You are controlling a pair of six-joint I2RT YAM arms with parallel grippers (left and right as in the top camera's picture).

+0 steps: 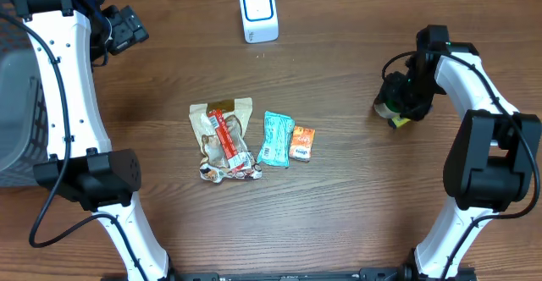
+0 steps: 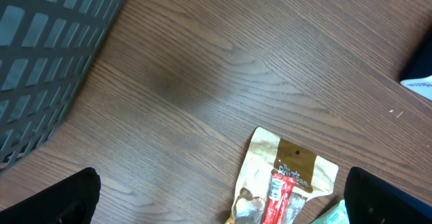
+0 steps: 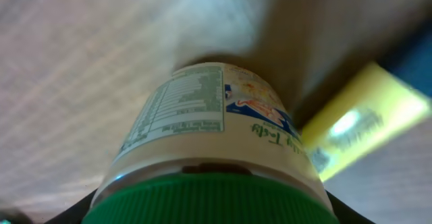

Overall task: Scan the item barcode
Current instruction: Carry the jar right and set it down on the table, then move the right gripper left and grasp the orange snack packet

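Right wrist — jaws hold green-capped bottle (image 3: pixel 202 136), contents unseen.

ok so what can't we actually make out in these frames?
Right wrist: bottle shows a nutrition panel and part of the front label, print blurred; no barcode in view.
Right wrist: yellow object blurred, partly behind the bottle; unidentifiable.
Left wrist: snack pouch cut off by the bottom edge.
Overhead: teal packet print too small to read.
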